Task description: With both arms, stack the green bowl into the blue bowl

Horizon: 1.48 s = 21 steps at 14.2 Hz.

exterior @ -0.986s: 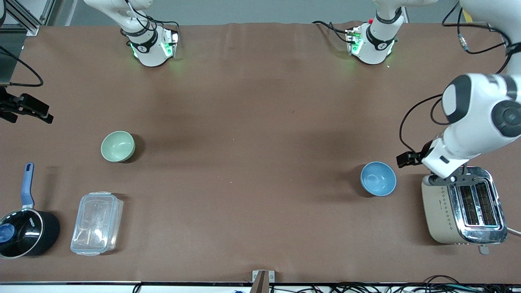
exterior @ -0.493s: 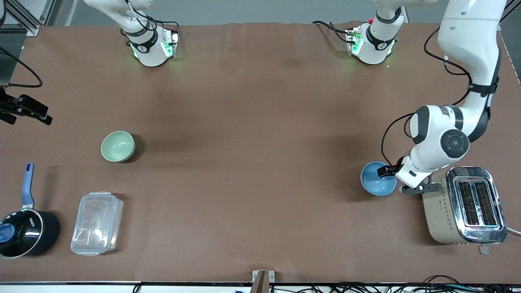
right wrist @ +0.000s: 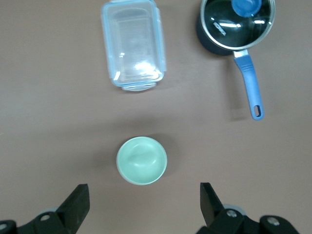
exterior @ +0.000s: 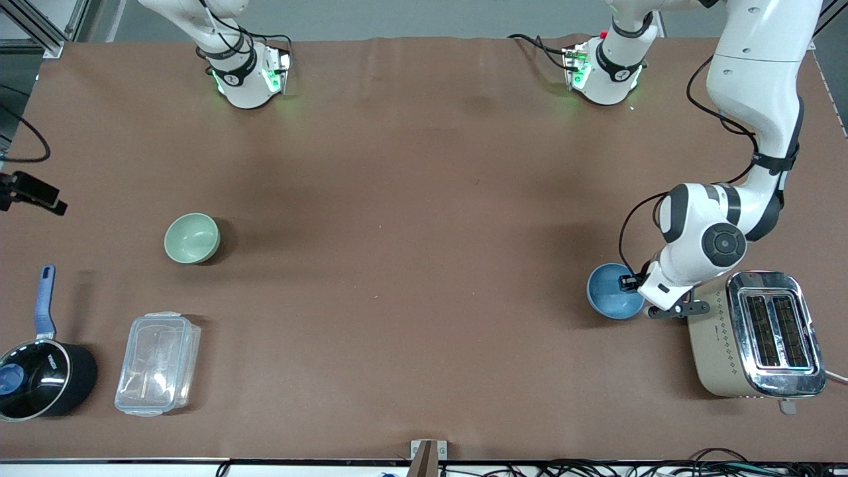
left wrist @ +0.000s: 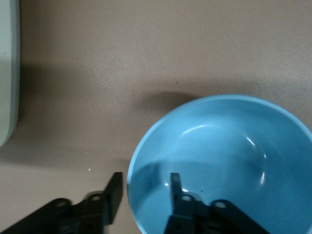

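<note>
The blue bowl (exterior: 613, 291) sits toward the left arm's end of the table, beside the toaster. My left gripper (exterior: 630, 283) is down at its rim on the toaster side. In the left wrist view the left gripper (left wrist: 145, 191) is open, with one finger (left wrist: 115, 192) outside the blue bowl (left wrist: 219, 151) and the other inside, astride the rim. The green bowl (exterior: 192, 238) sits empty toward the right arm's end. My right gripper (right wrist: 142, 191) is open wide, high over the table next to the green bowl (right wrist: 142, 160).
A cream and chrome toaster (exterior: 755, 334) stands beside the blue bowl, close to my left hand. A clear lidded container (exterior: 158, 364) and a black saucepan with blue handle (exterior: 40, 374) lie nearer the front camera than the green bowl.
My left arm has swung in from over the toaster and come down at the blue bowl, its fingers now astride the rim. Both bowls have stayed put.
</note>
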Motion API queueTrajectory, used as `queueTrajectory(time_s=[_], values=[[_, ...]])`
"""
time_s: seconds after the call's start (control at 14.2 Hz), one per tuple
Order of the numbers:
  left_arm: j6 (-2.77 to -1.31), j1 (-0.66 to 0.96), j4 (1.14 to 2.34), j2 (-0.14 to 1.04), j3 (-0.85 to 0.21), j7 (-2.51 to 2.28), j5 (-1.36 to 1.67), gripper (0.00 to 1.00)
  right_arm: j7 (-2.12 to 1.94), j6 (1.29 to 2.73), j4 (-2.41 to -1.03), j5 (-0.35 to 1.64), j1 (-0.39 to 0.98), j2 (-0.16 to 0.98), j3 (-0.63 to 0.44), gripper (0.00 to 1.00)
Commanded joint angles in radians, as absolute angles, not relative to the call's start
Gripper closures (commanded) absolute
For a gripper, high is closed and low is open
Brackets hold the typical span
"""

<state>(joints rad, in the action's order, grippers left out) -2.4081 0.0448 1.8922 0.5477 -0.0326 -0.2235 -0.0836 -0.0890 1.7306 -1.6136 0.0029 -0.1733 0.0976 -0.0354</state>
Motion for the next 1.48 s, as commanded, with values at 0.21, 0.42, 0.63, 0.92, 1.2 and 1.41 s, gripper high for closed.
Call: queueTrajectory(time_s=[0.21,0.42,0.63,0.92,1.2,1.41], values=[[-2.41,0.049,1.882,0.548,-0.037,-0.253,-0.097,1.0,-0.169,2.033,-1.827,0.012,-0.262,0.189,-0.021,0.0],[-2.385,0.051,1.878,0.496,-0.083,-0.255,-0.091,1.0,-0.169,2.164,-1.942,0.021,-0.273,0.222,-0.018,0.0],[-2.342,0.048,1.876,0.468,-0.196,-0.329,-0.052,1.0,-0.169,2.221,-2.006,0.058,-0.275,0.238,-0.02,0.0],[-2.348,0.102,1.827,0.505,-0.359,-0.558,-0.06,1.0,-0.213,2.308,-2.084,0.106,-0.299,0.282,-0.018,0.02],[-2.352,0.294,1.708,0.593,-0.356,-0.739,-0.064,1.0,-0.222,2.444,-2.203,0.135,-0.272,0.29,-0.009,0.03],[-2.353,0.385,1.622,0.67,-0.354,-0.845,-0.066,1.0,-0.225,2.441,-2.21,0.164,-0.264,0.293,-0.009,0.03]])
